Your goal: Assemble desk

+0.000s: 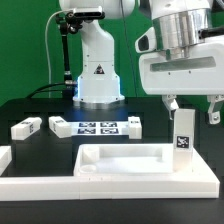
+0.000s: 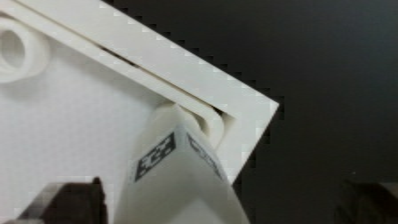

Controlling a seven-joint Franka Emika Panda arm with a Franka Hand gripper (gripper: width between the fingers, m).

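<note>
The desk top point(image 1: 125, 160), a flat white panel with a raised rim, lies near the front of the black table. One white tagged leg point(image 1: 183, 135) stands upright at its corner on the exterior view's right. My gripper point(image 1: 193, 110) hangs over the leg's upper end, open, with a finger on each side and a gap to both. In the wrist view the leg point(image 2: 187, 178) rises from the corner of the desk top point(image 2: 89, 130), and my gripper point(image 2: 217, 205) straddles it without touching. Three more legs point(image 1: 25, 127), point(image 1: 60, 126), point(image 1: 133, 123) lie loose behind.
The marker board point(image 1: 97, 127) lies flat in front of the robot base point(image 1: 98, 70). White L-shaped border bars point(image 1: 110, 196) run along the front and the exterior view's right of the desk top. A round hole point(image 2: 15, 55) shows in the top.
</note>
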